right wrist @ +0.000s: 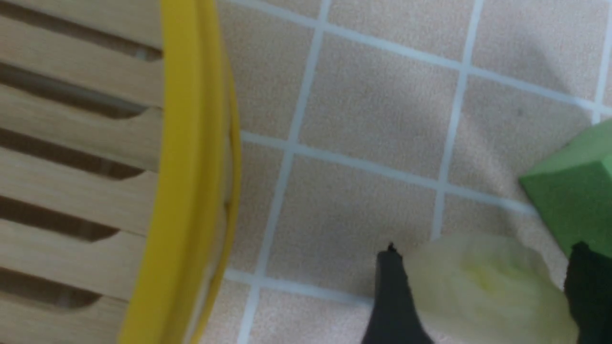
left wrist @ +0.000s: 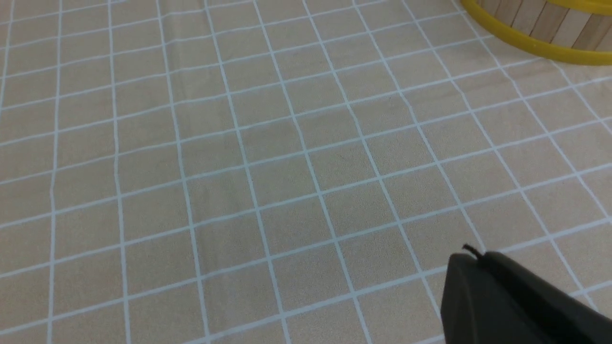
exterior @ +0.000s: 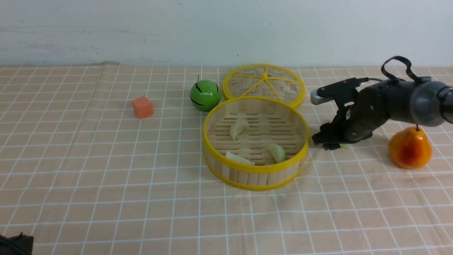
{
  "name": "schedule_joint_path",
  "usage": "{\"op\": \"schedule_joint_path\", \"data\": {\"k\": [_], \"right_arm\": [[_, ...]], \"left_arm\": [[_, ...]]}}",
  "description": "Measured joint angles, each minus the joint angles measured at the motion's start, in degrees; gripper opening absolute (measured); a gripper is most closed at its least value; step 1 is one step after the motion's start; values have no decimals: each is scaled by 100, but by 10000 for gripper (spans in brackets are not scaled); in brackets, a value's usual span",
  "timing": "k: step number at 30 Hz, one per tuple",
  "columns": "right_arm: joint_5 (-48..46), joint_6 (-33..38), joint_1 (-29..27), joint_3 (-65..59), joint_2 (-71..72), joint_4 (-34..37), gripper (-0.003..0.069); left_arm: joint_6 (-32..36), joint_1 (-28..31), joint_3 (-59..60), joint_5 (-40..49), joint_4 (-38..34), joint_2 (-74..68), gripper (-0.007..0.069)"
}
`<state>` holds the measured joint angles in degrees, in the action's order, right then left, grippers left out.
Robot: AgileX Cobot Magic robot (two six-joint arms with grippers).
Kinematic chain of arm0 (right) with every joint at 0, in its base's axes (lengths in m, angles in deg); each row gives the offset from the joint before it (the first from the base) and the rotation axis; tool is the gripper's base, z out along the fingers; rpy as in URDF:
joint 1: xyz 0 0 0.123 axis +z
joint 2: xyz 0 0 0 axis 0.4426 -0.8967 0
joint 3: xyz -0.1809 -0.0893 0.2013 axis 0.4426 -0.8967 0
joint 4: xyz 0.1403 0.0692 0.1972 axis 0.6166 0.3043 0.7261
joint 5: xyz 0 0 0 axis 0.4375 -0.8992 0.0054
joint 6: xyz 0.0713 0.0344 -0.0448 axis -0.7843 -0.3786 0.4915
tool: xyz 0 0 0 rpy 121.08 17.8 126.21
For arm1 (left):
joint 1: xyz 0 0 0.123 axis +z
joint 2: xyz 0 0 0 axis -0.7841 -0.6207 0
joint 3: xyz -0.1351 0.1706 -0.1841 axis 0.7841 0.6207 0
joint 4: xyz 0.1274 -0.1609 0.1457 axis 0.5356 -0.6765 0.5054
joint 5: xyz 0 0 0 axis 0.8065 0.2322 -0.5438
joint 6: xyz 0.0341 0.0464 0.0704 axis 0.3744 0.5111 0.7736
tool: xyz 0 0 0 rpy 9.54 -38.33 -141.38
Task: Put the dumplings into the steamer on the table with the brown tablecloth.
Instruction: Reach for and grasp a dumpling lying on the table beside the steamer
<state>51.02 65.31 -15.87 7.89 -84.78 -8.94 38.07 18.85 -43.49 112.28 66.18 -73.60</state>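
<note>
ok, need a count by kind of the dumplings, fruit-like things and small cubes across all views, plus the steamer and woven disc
Dumplings: 4 (3 in the steamer, 1 on the cloth between the right gripper's fingers)
Fruit-like things: 2 (green, orange)
Small cubes: 2 (orange, green)
Steamer: 1
Woven disc: 1
Total: 10

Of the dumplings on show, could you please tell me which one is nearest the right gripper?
The dumpling outside the steamer, between the right gripper's jaws; the other three lie inside.
</note>
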Motion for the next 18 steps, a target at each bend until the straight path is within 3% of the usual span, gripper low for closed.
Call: {"op": "schedule_joint_path", "data": {"k": [4, 5, 6, 8, 9, 18], "right_arm": [[-205, 16, 0, -12, 201, 4, 351], [-252, 18, 0, -12, 310, 4, 248], [-249, 18, 0, -12, 334, 4, 225], [-269, 18, 0, -12, 700, 4, 29], [-269, 18, 0, -12, 846, 4, 0], [-221, -28, 0, -12, 1515, 332, -15]], "left_arm": [[0, 0, 0, -13, 11, 0, -13], [0, 0, 0, -13, 11, 0, -12], [0, 0, 0, -13, 11, 0, -12], [0, 0, 0, -24, 11, 0, -10], [0, 0, 0, -31, 11, 0, -9], [0, 0, 0, -55, 11, 0, -3]]}}
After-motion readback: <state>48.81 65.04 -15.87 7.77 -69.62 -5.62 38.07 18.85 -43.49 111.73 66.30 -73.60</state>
